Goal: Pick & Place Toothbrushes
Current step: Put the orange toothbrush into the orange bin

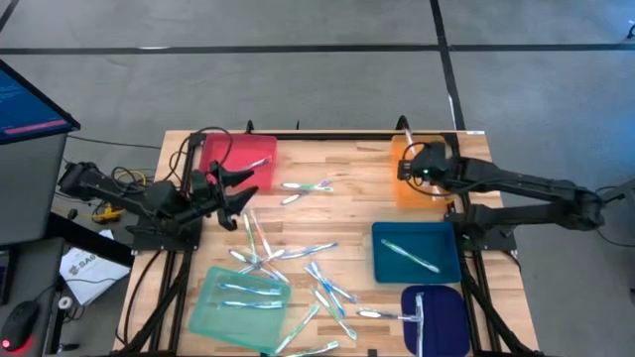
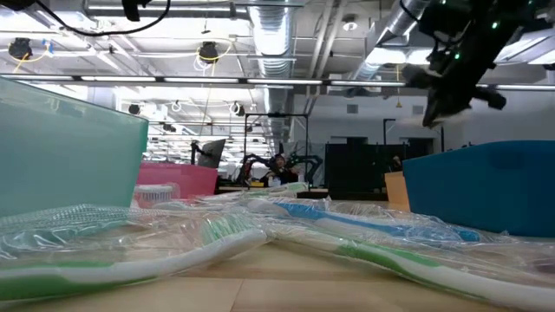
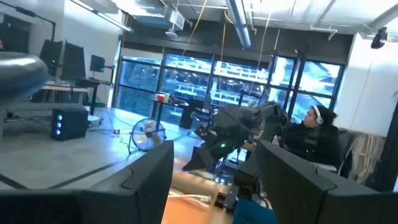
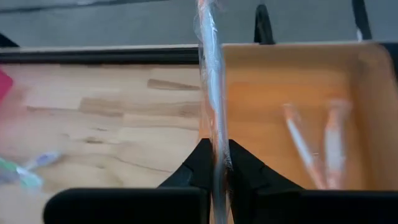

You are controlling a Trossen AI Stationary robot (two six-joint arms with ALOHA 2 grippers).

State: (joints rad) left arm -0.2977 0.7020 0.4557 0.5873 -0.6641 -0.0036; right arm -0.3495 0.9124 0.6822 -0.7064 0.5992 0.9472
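Now | right hand [image 4: 214, 168] pinches slim wrapped toothbrush [image 4: 211, 81] | left hand [image 1: 238, 183] spread, holding nothing

Both arms are dark, near black, built of slim tubular links joined by chunkier blocks. The left arm [image 1: 149, 198] ends in a left gripper [image 1: 241, 178] with two pointed fingers. The right arm [image 1: 526, 188] carries a small green light near its wrist (seen again from the low view), just behind the right gripper [image 1: 409, 164]. Its fingers [image 4: 239, 171] are matte black wedges with flat, angular faces. Each arm sits on a black frame base.
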